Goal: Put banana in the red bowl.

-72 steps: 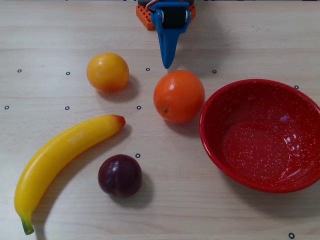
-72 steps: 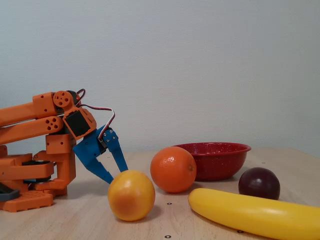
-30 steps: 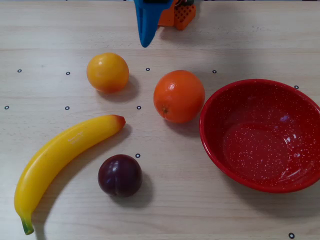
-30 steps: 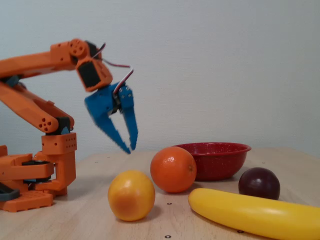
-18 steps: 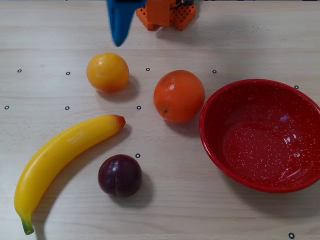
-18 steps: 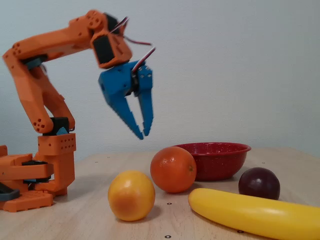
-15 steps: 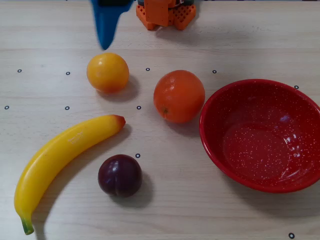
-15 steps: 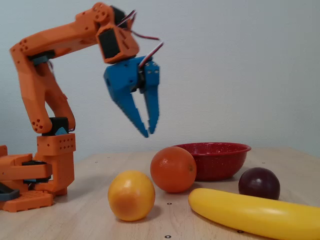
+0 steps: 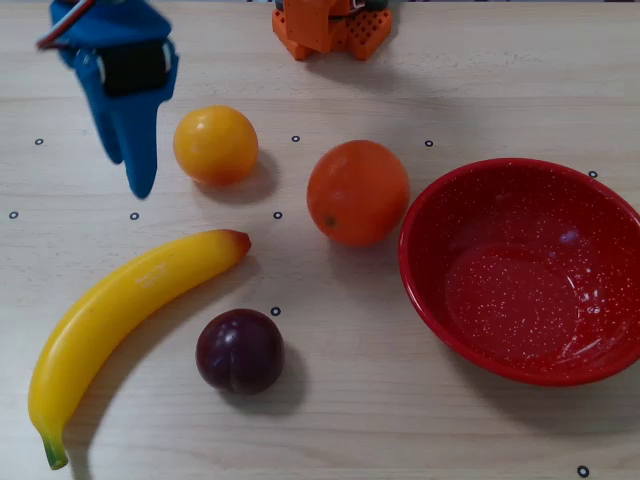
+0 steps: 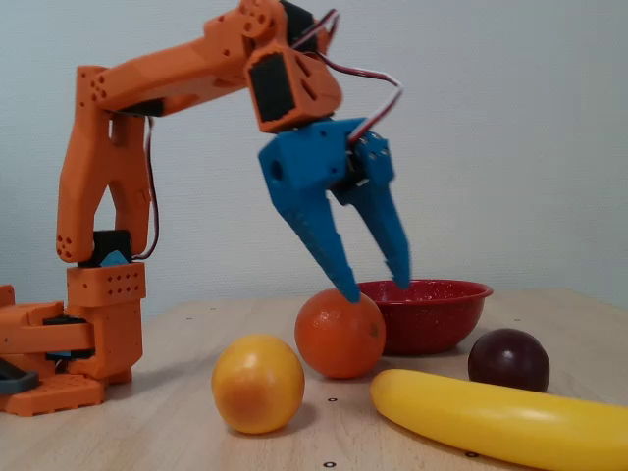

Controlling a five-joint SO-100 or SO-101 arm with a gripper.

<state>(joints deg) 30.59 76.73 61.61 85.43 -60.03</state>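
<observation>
The banana [image 9: 130,300] is long, curved and yellow, with a reddish tip and a green stem end. It lies on the table at the lower left of the overhead view and at the front right of the fixed view [image 10: 500,417]. The red bowl [image 9: 480,200] with white speckles stands empty at the right; in the fixed view [image 10: 432,324] it is behind the fruits. My blue gripper [image 9: 127,175] is open and empty. It hangs in the air, fingers pointing down [image 10: 377,288], beyond the banana's reddish tip and left of the round yellow fruit in the overhead view.
A round yellow-orange fruit [image 9: 215,145] [image 10: 258,383] lies beyond the banana's tip; an orange [image 9: 357,192] [image 10: 339,334] and a dark plum [image 9: 240,350] [image 10: 507,359] lie between the banana and the bowl. The orange arm base [image 9: 330,25] [image 10: 69,343] stands at the table's far edge.
</observation>
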